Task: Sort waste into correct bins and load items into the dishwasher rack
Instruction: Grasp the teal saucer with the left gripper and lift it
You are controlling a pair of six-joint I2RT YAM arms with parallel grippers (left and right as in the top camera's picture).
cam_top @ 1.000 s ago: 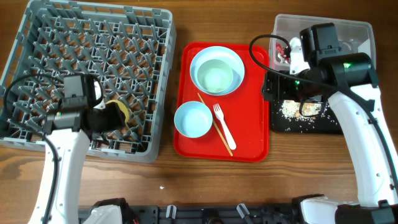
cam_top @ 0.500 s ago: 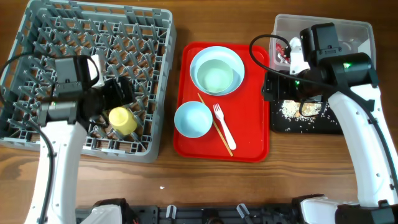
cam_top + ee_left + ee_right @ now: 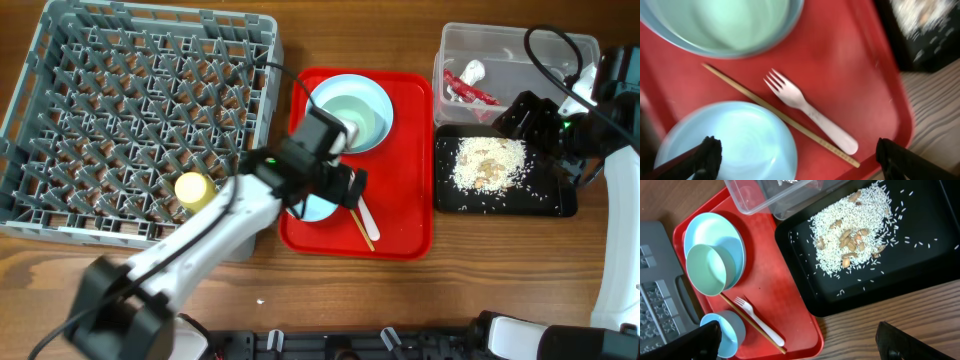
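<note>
My left gripper [image 3: 345,186] hangs open low over the red tray [image 3: 405,150], its fingers either side of the small pale bowl [image 3: 735,142], the white fork [image 3: 810,112] and the wooden stick [image 3: 782,119]. A mint bowl [image 3: 352,118] sits on the round plate [image 3: 316,98] at the tray's back. The yellow cup [image 3: 193,190] lies in the grey dishwasher rack [image 3: 100,60]. My right gripper [image 3: 520,118] is open above the black tray [image 3: 555,200], which holds rice-like scraps [image 3: 850,230]. The red wrapper [image 3: 468,88] lies in the clear tub [image 3: 560,50].
Bare wooden table runs along the front. The rack's right wall stands close to the red tray's left edge. The clear tub and black tray touch each other right of the red tray. Cables loop near both arms.
The left gripper opened, left the yellow cup in the rack and swung right over the red tray. The right arm drew back to the right, uncovering the scraps and wrapper.
</note>
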